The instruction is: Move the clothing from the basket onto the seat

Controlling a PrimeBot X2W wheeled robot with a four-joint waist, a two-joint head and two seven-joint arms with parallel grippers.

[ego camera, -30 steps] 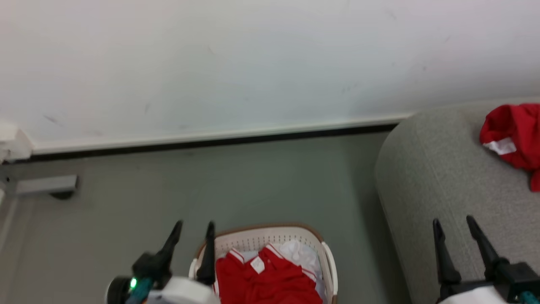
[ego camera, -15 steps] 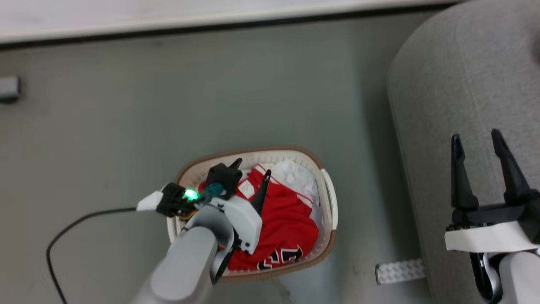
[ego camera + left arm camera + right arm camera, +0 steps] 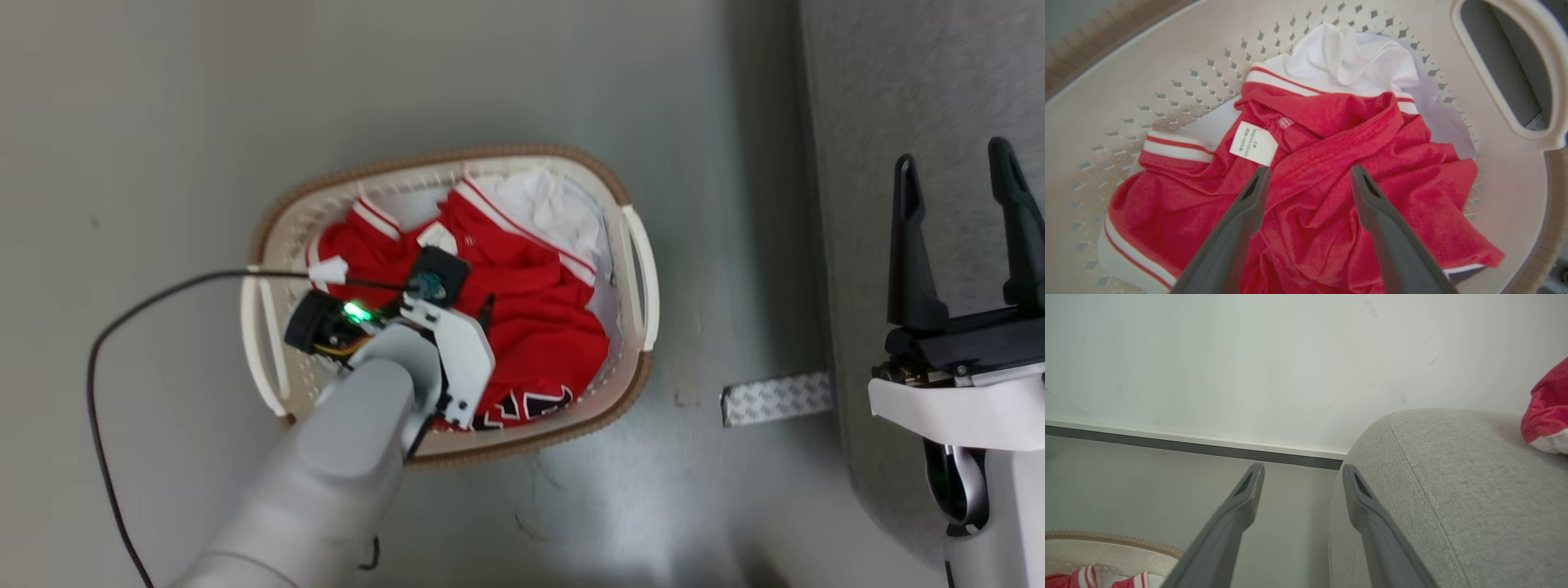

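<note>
Clothing (image 3: 539, 318) in basket (image 3: 457, 153) on floor (image 3: 163, 122), seat (image 3: 898, 82) to its right (one garment (image 3: 1547, 404) atop)

Under your left hand (image 3: 1309, 169), the clothing (image 3: 1331, 134) was soft matt cloth, the basket (image 3: 1167, 61) smooth plastic; the seat (image 3: 1474, 490), coarse woven fabric.

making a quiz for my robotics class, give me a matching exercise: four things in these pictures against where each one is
1 left hand
2 right hand
3 bright red garment with white trim
4 oval white perforated plastic basket with brown rim

a standing on the grey floor
b open, near the grey woven-fabric sofa
c crumpled inside the basket
d open, over the garment

Pairs: 1-d, 2-b, 3-c, 4-a
</note>
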